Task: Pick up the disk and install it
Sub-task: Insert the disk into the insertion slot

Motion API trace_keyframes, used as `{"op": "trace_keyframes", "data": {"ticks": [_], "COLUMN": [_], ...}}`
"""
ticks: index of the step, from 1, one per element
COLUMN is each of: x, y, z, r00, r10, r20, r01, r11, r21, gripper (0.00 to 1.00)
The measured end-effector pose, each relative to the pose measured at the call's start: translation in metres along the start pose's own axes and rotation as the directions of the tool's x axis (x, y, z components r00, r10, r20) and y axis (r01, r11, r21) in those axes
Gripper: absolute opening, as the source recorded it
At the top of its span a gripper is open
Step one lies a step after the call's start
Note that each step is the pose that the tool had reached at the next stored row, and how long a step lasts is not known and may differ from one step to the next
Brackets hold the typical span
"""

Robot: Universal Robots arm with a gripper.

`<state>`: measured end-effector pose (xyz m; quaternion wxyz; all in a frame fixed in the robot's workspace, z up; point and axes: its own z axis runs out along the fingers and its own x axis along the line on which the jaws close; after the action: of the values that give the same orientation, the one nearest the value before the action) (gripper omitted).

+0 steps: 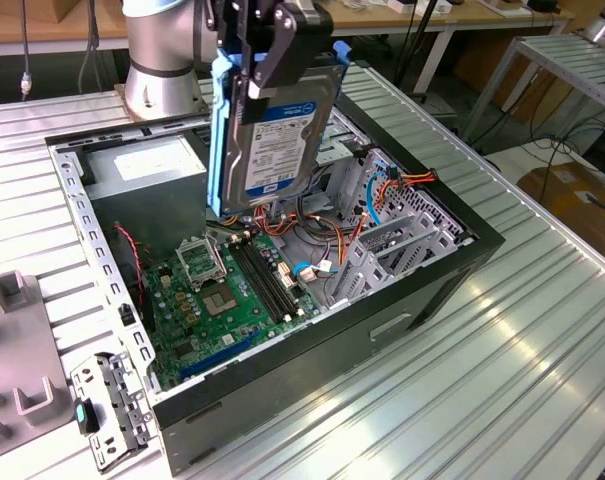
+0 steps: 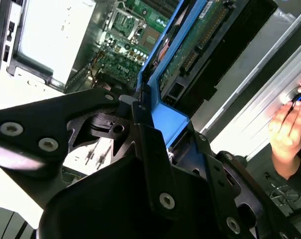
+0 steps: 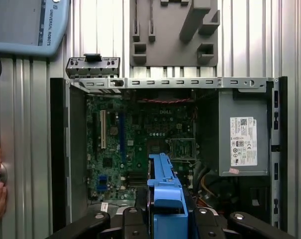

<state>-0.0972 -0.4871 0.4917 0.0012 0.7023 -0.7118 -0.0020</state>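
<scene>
Disk (image 1: pixel 282 130) hangs on edge in the air, the gripper (image 1: pixel 270 55) gripping its caddy at the upper end, probably so it can enter a slot edge-first. It sits above the open computer case (image 1: pixel 402 320), over the circuit board (image 1: pixel 232 290) and clear of every wall. Metal drive bays (image 1: pixel 402 235) stand toward the exterior view's right, beyond loose cables (image 1: pixel 327 235). A person's hand (image 2: pixel 289 129) rests on the table (image 1: pixel 502 380) outside the case.

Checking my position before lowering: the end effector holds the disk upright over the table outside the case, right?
No. The end effector holds the disk upright, but over the open case, above the motherboard, not outside it; the exterior view shows this.
</scene>
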Motion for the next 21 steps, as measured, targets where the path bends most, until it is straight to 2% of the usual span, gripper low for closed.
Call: {"op": "trace_keyframes", "data": {"ticks": [1,10,14,18,21], "x": [0.0001,0.0002,0.0003,0.0003,0.0002], "y": [-0.0065,-0.047,-0.071,-0.0832,-0.0847], "z": [0.0,0.0001,0.0001,0.0001,0.0001], "r00": [1.0,1.0,1.0,1.0,1.0], "r10": [0.0,0.0,0.0,0.0,0.0], "r20": [-0.0001,-0.0001,-0.0001,-0.0001,0.0], "r01": [0.0,0.0,0.0,0.0,0.0], "r11": [1.0,1.0,1.0,1.0,1.0], "r21": [-0.0001,-0.0006,-0.0006,-0.0006,-0.0006], "gripper": [0.37,0.37,0.37,0.37,0.37]}}
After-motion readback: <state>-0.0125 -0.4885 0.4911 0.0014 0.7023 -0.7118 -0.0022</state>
